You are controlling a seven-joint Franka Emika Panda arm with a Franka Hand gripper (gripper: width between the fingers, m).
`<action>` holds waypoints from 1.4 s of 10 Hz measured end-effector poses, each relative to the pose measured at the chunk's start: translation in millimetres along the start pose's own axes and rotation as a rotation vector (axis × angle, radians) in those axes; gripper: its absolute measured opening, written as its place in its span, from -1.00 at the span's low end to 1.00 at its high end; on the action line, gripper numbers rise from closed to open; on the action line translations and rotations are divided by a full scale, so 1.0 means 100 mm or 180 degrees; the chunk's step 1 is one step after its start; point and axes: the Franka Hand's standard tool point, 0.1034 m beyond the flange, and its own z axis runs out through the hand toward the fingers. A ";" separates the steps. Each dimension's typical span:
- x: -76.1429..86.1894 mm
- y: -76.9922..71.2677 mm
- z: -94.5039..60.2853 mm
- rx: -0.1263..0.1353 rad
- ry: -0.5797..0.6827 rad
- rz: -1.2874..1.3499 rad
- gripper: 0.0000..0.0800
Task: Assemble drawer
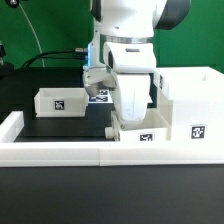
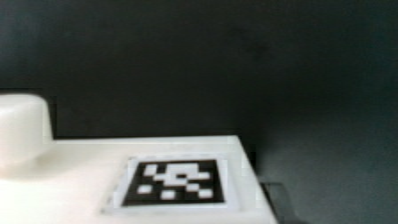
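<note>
Exterior view: white hollow casing [image 1: 195, 100], small tagged tray [image 1: 60, 103].

1. The arm [image 1: 130, 18] is white and comes down from the top of the exterior view, about in the middle.
2. A dark round joint [image 1: 172, 12] sits high on it, toward the exterior view's right.
3. Under that, the wrist [image 1: 128, 52] points straight down. It looks upright, not leaning.
4. The tool [image 1: 131, 100] hangs at the end of the wrist, low down.
5. Its tips are hidden in the exterior view, so how wide the jaws stand is not clear.
6. In the wrist view a rounded white lump [image 2: 18, 130] shows at one edge. It may be a finger, but the picture is too blurry to tell.
</note>
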 end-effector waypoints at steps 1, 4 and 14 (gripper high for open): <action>0.01 0.00 0.00 0.0000 -0.0007 0.0001 -0.89; 0.00 0.00 0.00 -0.0001 -0.0006 0.0038 -0.89; 0.03 0.00 0.00 -0.0004 0.0000 0.0618 -0.89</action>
